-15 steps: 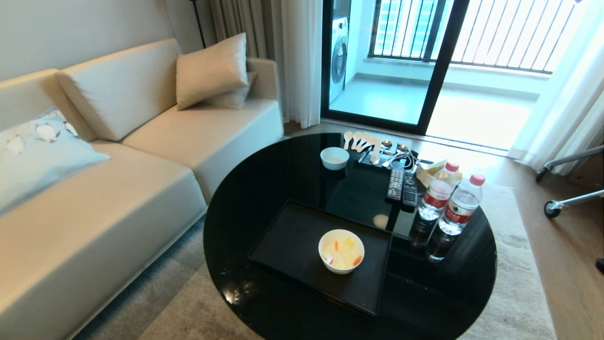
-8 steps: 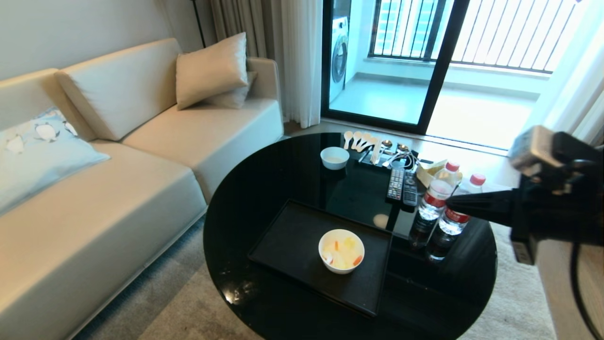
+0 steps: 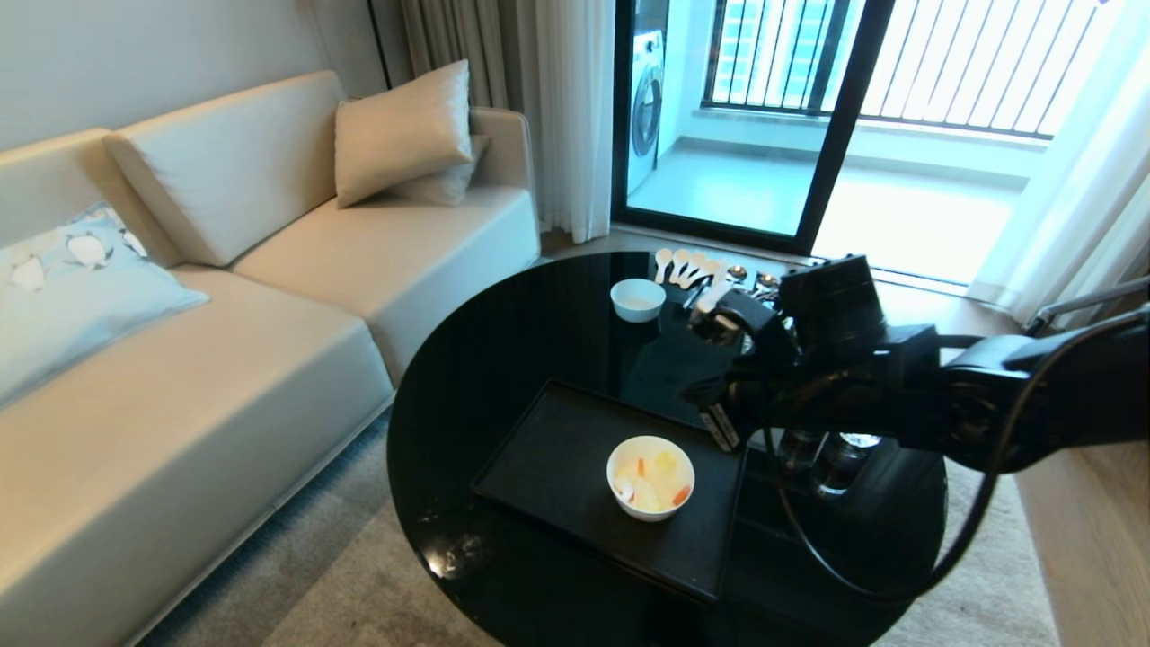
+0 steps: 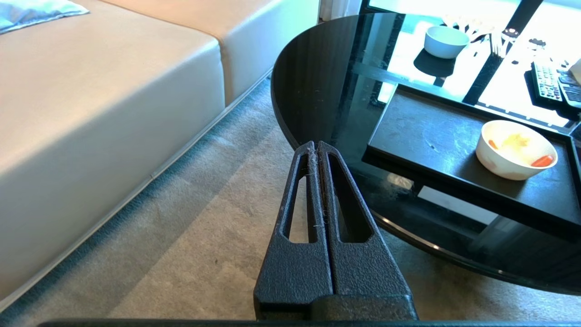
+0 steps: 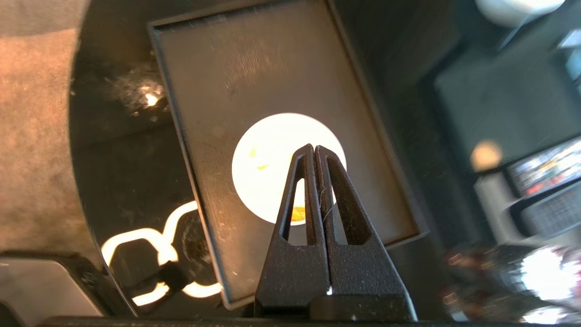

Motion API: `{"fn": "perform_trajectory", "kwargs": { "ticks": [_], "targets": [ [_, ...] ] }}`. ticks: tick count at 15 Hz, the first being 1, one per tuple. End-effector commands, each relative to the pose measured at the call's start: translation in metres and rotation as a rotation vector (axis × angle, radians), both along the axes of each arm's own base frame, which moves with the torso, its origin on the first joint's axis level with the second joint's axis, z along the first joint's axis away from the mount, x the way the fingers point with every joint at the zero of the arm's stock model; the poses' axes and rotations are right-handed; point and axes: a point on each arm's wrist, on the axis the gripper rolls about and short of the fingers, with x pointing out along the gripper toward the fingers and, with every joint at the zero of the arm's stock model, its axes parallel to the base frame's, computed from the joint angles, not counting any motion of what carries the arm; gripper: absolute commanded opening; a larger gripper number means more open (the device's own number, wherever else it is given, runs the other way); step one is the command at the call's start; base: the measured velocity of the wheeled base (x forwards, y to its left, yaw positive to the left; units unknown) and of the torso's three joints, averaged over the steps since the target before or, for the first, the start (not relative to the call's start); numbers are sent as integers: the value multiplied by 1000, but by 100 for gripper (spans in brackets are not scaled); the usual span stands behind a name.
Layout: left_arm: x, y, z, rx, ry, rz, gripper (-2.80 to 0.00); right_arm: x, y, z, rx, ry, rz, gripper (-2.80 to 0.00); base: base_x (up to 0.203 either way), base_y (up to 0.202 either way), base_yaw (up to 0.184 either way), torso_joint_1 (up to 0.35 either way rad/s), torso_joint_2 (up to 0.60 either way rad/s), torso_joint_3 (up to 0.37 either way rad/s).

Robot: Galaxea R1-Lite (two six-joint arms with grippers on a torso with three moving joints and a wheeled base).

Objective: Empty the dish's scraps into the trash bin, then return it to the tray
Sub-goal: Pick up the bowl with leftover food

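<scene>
Left gripper [image 4: 317, 150]: fingers pressed together, empty, low beside the round table [image 3: 503, 359], over carpet.
Dish [image 3: 650, 477]: on the tray [image 3: 557, 458], scraps [image 3: 654, 485] inside.
Right gripper [image 5: 314, 152]: fingers pressed together, empty, above the dish.
Trash bin: out of sight.

Round black glass table [image 3: 503, 359]: black tray [image 3: 557, 467], small white bowl [image 3: 637, 299], spoons [image 3: 687, 267], 2 bottles [image 3: 822, 454].

Your right arm [image 3: 988, 395] is matte black and bulky, with a boxy wrist block and a looping black cable [image 3: 862, 575]. Each hand [image 4: 316, 152] ends in textured black tapered fingers with slotted cutouts.
</scene>
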Motion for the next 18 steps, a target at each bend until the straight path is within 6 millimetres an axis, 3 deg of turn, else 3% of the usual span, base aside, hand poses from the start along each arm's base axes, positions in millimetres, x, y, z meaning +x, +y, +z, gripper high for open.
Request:
{"fn": "perform_trajectory", "kwargs": {
  "ticks": [1,9,10,11,18],
  "targets": [
    [0,0,0,-1,-1,0,-280,26,19,-40,-40,123,-74,-280,0,0,0,0,0,0],
    [0,0,0,-1,-1,0,-280,40,14,-55,-72,399,-287,-280,0,0,0,0,0,0],
    [0,0,0,-1,-1,0,-280,38,13,-57,-69,427,-305,-79,0,0,0,0,0,0],
    [0,0,0,-1,-1,0,-280,38,13,-58,-58,449,-322,0,0,0,0,0,0,0],
    [0,0,0,-1,-1,0,-280,45,18,-92,-79,521,-365,0,0,0,0,0,0,0]
  ]
}}
